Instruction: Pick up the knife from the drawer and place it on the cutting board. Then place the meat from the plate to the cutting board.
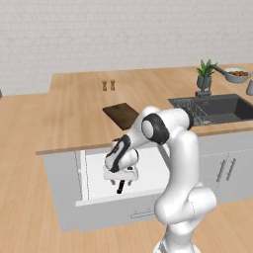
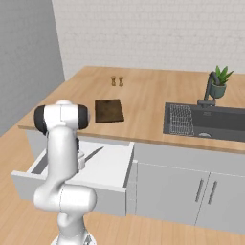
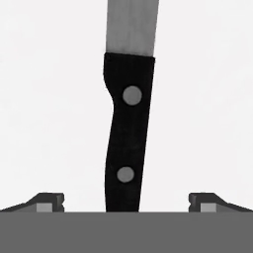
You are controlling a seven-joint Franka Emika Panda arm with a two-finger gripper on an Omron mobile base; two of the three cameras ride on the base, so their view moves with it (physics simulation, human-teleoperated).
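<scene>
Knife (image 3: pixel 127 138) lies in the drawer (image 1: pixel 153 170) (cutting board (image 1: pixel 122 114) on counter behind).

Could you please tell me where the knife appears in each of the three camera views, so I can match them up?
Left base view: the knife shows as a black handle end below the hand, in the open drawer.
Right base view: its grey blade pokes out right of the arm, on the drawer floor.
Hand view: handle at centre, blade running up.
Shared landmark: the cutting board on the counter behind the drawer.
</scene>
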